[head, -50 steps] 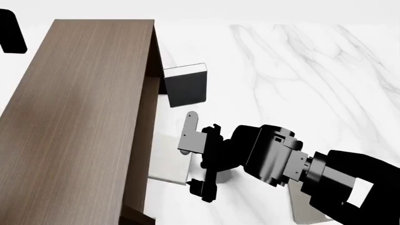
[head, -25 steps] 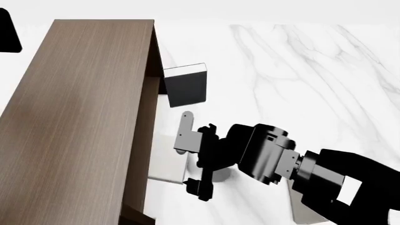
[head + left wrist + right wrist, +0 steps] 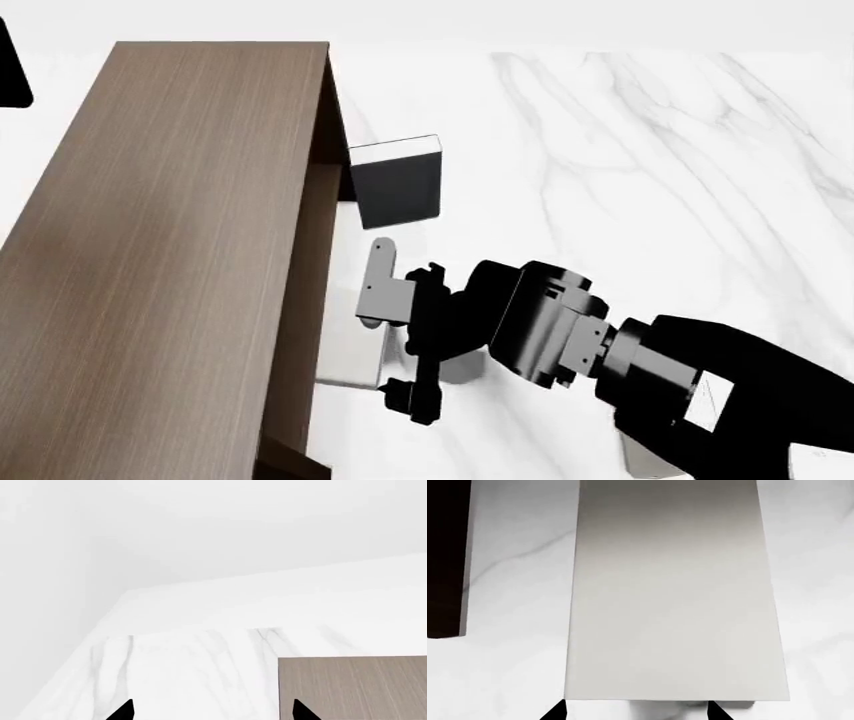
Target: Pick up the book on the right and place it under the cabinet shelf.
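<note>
Book [image 3: 674,595] in front of right hand's [image 3: 396,350] spread fingers.

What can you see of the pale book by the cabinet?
The book is a plain pale grey-white hardback, no print visible. It lies flat on the marble table, its far end running under the brown cabinet. In the head view only a strip of it shows between the cabinet and the right gripper. The gripper's tips are behind its near end; contact can't be confirmed.
</note>
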Tool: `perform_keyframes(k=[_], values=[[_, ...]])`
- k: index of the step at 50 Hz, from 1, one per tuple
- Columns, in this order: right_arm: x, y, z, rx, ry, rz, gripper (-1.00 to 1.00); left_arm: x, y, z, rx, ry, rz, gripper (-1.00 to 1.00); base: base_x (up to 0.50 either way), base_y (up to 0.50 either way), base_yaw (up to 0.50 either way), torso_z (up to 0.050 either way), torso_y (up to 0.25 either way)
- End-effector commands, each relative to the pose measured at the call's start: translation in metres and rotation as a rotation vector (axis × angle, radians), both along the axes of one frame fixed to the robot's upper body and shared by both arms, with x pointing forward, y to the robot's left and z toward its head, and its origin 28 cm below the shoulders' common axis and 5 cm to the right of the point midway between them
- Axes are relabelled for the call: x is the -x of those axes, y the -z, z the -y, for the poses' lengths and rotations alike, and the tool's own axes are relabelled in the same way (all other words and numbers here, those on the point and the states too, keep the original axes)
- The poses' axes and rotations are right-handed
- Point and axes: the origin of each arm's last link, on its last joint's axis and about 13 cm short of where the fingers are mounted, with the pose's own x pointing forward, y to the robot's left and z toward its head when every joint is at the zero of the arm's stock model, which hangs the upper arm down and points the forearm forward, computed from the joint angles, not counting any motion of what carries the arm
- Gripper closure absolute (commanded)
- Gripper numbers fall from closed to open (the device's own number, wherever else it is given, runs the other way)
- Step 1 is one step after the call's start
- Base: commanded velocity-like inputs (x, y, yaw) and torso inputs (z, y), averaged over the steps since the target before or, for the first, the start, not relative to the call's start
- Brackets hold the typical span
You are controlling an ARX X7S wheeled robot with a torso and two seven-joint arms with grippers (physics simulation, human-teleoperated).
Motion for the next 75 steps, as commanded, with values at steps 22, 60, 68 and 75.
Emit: perform_keyframes(k=[22,60,68,75], values=[[-0.011,0.007,-0.027,-0.046,-0.084,-0.025,-1.00,0.004,-0.001,-0.003,-0.007,-0.013,-0.002,-1.00,0.00,0.00,0.00,0.000,0.000],[-0.014,0.003,-0.038,-0.045,-0.137,-0.022,-1.00,0.007,-0.001,-0.006,-0.008,-0.020,-0.003,-1.00,0.00,0.00,0.00,0.000,0.000],[-0.017,-0.004,-0.033,-0.033,-0.115,-0.006,-1.00,0.007,0.000,-0.005,-0.007,-0.017,-0.003,-1.00,0.00,0.00,0.00,0.000,0.000],[-0.016,-0.010,-0.026,-0.023,-0.091,0.005,-1.00,0.006,0.000,-0.005,-0.006,-0.015,-0.002,-1.00,0.00,0.00,0.00,0.000,0.000]])
